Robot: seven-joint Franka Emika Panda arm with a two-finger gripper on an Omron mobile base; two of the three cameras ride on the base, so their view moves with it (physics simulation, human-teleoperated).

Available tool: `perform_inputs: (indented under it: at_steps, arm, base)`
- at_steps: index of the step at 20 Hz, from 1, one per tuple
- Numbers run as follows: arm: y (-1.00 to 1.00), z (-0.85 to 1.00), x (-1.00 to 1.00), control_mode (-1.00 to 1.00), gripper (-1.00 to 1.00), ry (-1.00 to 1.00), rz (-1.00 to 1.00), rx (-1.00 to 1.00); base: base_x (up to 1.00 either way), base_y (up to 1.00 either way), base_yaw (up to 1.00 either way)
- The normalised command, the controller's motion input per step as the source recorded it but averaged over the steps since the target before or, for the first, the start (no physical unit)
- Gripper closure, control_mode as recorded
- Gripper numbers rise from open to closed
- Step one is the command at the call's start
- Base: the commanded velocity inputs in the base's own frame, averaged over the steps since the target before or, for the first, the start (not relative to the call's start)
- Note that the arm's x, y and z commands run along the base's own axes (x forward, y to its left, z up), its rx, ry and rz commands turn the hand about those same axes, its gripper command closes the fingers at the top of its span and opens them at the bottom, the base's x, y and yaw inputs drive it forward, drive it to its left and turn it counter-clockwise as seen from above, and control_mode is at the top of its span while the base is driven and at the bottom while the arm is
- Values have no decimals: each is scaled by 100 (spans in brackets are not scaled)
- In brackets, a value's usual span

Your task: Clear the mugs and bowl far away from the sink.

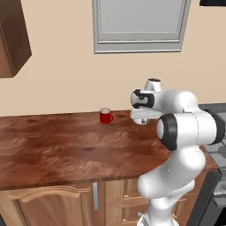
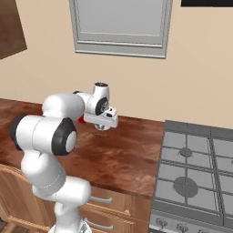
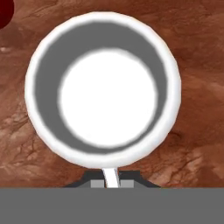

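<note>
Looking down in the hand view, the white mug (image 3: 105,89) is seen from above, its thin handle caught between my gripper's (image 3: 111,181) dark tips, so the gripper is shut on it. From the base cameras, my gripper (image 1: 142,119) (image 2: 103,124) points down at the back of the wooden counter (image 1: 57,145), the mug tucked under the hand. I cannot tell whether the mug rests on the wood or hangs just above it. The red mug (image 1: 105,115) (image 3: 3,13) stands a short way to the left, near the wall. The bowl and the sink are out of view.
A grey gas stove (image 2: 195,168) adjoins the counter on the right. A window (image 1: 139,24) is on the wall above, and a brown wall cabinet (image 1: 13,35) hangs at the upper left. Drawers and cabinet doors (image 1: 53,205) sit under the counter.
</note>
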Motion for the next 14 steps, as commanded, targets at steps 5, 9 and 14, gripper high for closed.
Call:
perform_inputs:
  at_steps: [5,9,14]
  arm:
    - [0,-41,44,-100,100,1,0,0]
    - [0,-51,46,-100,100,1,0,0]
    - [0,-45,47,-100,100,0,0,0]
  base:
    - [0,0,0]
    - [0,0,0]
    - [0,0,0]
